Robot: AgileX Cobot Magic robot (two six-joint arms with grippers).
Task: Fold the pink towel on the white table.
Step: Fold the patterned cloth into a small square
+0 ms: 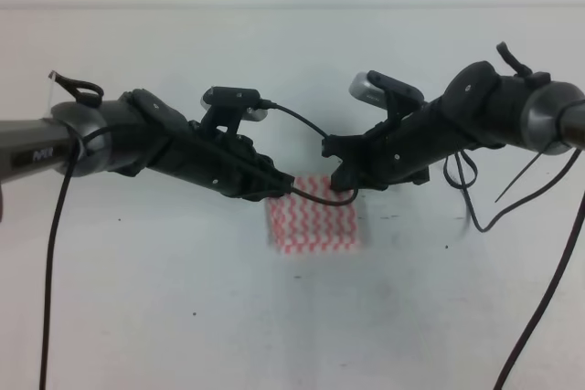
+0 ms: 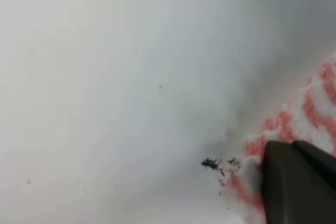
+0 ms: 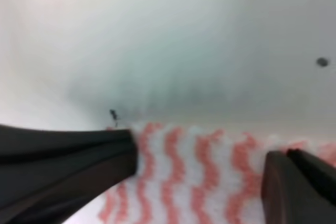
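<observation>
The pink towel [image 1: 313, 226] lies flat on the white table [image 1: 137, 299], a small rectangle of pink and white zigzag stripes. Both arms meet over its far edge. My left gripper [image 1: 281, 185] is at the towel's far left corner. In the left wrist view only one dark finger [image 2: 294, 187] shows, resting on the towel [image 2: 315, 114] corner. My right gripper [image 3: 202, 150] stands open at the far right side, its two fingers spread with the striped towel [image 3: 210, 177] between them, right at the cloth's edge.
A black cable [image 1: 315, 194] loops from the left arm across the towel's far edge. More cables [image 1: 539, 299] hang from the right arm on the right. Small dark specks [image 2: 211, 163] mark the table beside the towel corner.
</observation>
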